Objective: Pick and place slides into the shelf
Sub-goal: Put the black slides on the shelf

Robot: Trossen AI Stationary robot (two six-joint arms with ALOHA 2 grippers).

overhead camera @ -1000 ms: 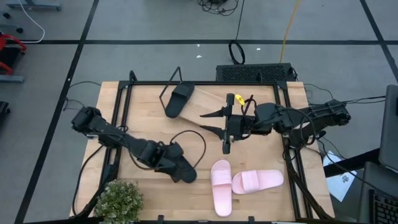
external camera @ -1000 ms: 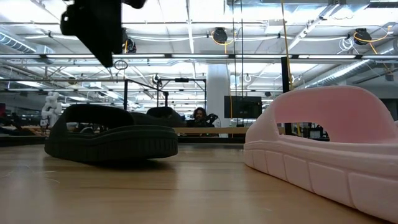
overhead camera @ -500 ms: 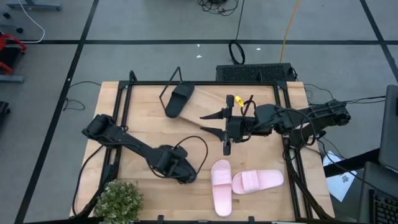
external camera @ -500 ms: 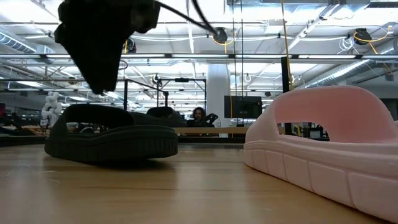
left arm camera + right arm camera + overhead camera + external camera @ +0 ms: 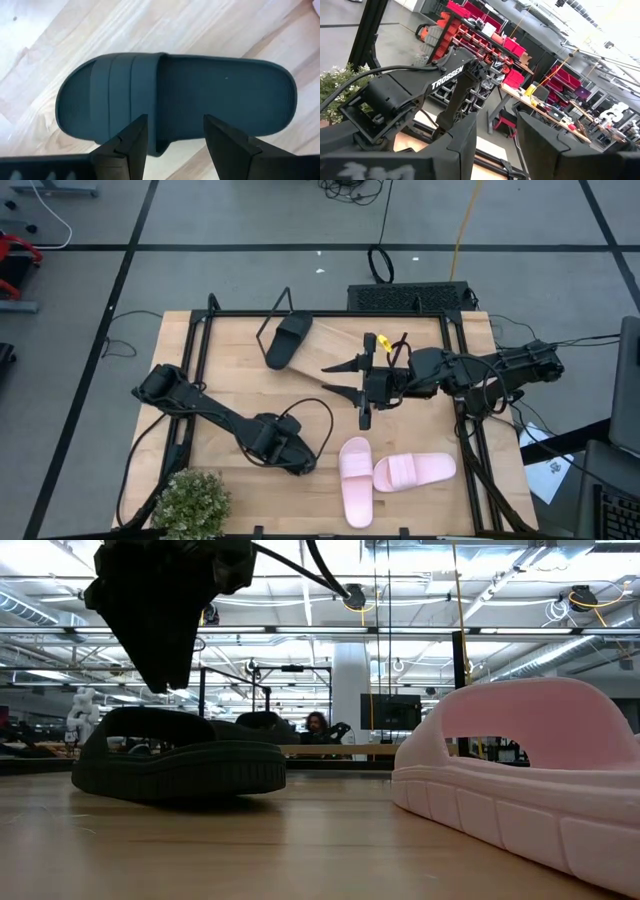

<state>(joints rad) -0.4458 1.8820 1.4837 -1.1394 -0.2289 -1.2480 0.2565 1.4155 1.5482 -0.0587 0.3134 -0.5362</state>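
Since a second ago, the left tool (image 5: 296, 460) has dropped a little over the near black slide (image 5: 175, 95), fingers part open above it. Two pink slides (image 5: 385, 475) lie beside it on the table (image 5: 230, 380). Farther back the right tool (image 5: 345, 377) hovers open by the shelf (image 5: 335, 345), which holds another black slide (image 5: 289, 338).

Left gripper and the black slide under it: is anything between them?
Nothing. In the left wrist view, the left gripper hangs open above the black slide, with only air between; its jaws frame the slide's side edge.
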